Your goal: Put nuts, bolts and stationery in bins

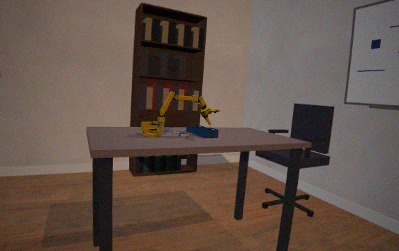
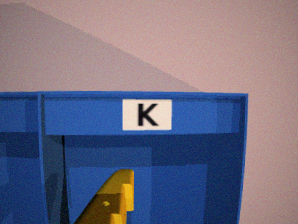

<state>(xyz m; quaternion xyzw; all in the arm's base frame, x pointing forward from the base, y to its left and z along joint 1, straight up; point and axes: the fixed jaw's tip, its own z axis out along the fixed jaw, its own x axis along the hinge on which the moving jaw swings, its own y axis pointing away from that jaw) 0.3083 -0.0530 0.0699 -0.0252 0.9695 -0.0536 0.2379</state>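
Pincer [image 1: 212, 115] hangs wide open and holds nothing, up in the middle of the exterior frame, just above the blue bin row [image 1: 203, 131] on the surface [image 1: 123, 141]. In the wrist view, one yellow finger [image 2: 113, 209] rises from the lower middle of the frame, pointing into the compartment labelled K [image 2: 147, 115]. K is neither target, so you should drop nothing here.

The things to sort seem to be the small pale and reddish items [image 1: 185, 135] lying on the surface just left of the bins in the exterior view, between them and the arm's base [image 1: 151, 130]. They are too small to tell hardware from stationery.

To do this step well, swing back toward those items and keep the jaws wide as you descend. Use the wrist view to confirm what each piece is before closing. Centre one piece between the jaws and grip only that one. When you carry it over, read the label first: only a sliver of another compartment shows at the left edge of the wrist frame, its label out of view.
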